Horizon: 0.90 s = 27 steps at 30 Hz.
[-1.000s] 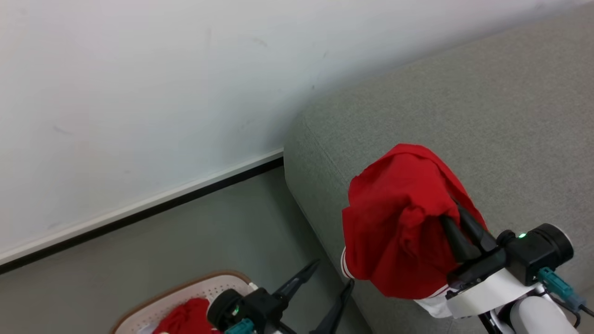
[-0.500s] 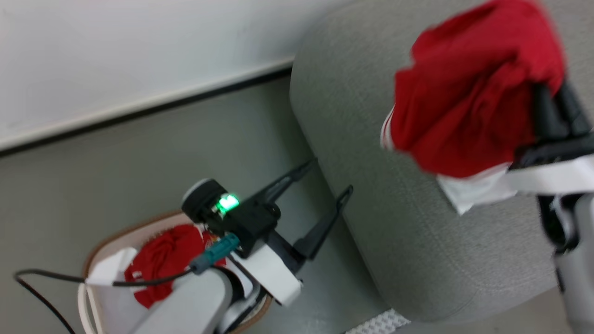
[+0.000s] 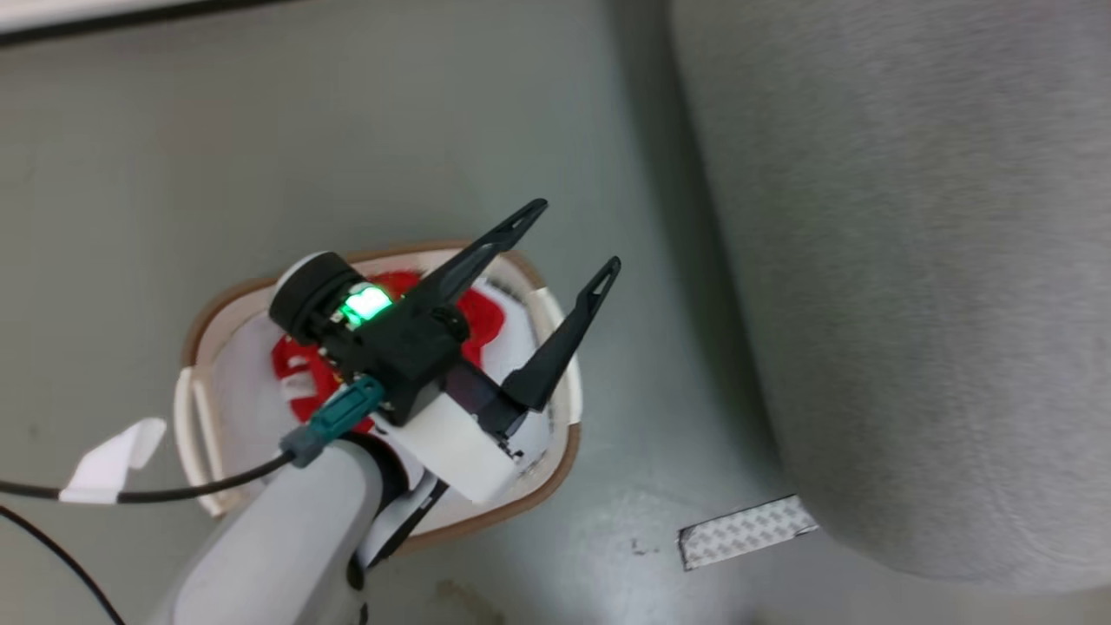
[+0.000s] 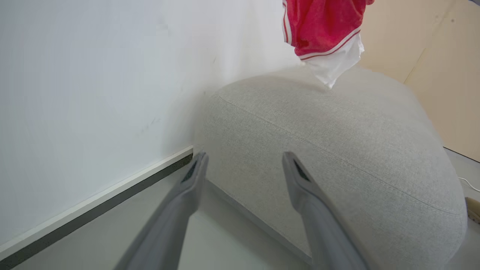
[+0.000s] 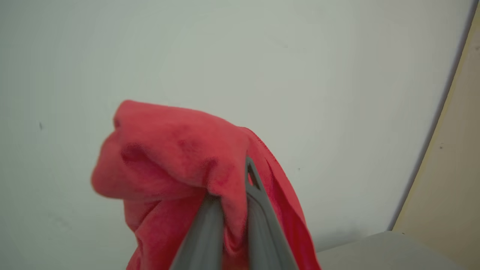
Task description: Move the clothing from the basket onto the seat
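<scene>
My left gripper (image 3: 570, 238) is open with nothing between its fingers, hovering over the far-right rim of the cream basket (image 3: 558, 460). Red clothing (image 3: 479, 313) lies in the basket, partly hidden behind my left wrist. The grey seat (image 3: 911, 260) is to the right. In the left wrist view my open left gripper (image 4: 244, 157) points at the seat (image 4: 337, 150), and a red garment with white trim (image 4: 322, 26) hangs above it. My right gripper (image 5: 232, 202) is shut on that red garment (image 5: 168, 142), which drapes over the fingers (image 5: 258, 210).
A white wall (image 4: 93, 93) with a dark baseboard (image 4: 93, 210) runs behind the seat. A patterned tape strip (image 3: 746, 529) lies on the grey floor by the seat's corner. A black cable with a white tag (image 3: 113, 460) trails left of the basket.
The head camera has swung down toward the basket, shifting the whole picture. The right gripper with its red garment has passed out of the head view's upper right. The left gripper stays open.
</scene>
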{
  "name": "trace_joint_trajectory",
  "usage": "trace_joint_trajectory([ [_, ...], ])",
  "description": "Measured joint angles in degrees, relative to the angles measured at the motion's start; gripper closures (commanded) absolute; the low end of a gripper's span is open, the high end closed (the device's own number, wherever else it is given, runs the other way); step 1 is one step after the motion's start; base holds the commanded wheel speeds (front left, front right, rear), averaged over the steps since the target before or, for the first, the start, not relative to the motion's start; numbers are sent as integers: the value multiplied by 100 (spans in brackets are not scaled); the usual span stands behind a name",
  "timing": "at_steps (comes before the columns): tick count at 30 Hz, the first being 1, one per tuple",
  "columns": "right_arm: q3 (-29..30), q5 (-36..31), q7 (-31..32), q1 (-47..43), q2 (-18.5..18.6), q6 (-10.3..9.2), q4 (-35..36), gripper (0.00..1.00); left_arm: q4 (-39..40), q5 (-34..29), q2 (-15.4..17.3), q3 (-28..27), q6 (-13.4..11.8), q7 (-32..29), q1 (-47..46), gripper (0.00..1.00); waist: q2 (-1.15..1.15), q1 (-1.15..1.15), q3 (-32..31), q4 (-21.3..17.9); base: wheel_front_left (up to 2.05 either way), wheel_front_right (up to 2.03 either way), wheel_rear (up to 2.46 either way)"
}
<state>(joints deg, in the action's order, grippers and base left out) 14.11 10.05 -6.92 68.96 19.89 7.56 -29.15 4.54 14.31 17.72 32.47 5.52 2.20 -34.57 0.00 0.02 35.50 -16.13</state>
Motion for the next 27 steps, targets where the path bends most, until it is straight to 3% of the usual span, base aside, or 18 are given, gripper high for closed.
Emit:
trace_joint_trajectory([
  [6,699,-466,83,459,248,0,-713,100,120,60,104,-87,-114,87,168,0,0,-1,338,405,0,0,0],
  [13,1578,-1098,27,175,-96,0,-1778,100,327,83,134,-85,-265,35,394,0,0,-1,587,645,0,0,0],
  [18,2395,-1782,34,-30,-131,0,-2248,100,411,116,250,-116,-347,-13,566,0,0,-2,569,677,0,0,0],
  [20,2535,-2014,-57,-31,-215,0,-2308,49,430,138,287,-174,-390,-16,605,0,0,-2,527,663,0,0,0],
  [21,2555,-2165,-76,-27,-252,0,-2345,0,436,142,300,-200,-408,-15,624,0,0,-2,500,649,0,0,0],
  [27,2348,-2658,-146,-81,-366,0,-2565,0,364,216,307,-270,-500,45,696,0,0,-2,231,549,0,0,0],
])
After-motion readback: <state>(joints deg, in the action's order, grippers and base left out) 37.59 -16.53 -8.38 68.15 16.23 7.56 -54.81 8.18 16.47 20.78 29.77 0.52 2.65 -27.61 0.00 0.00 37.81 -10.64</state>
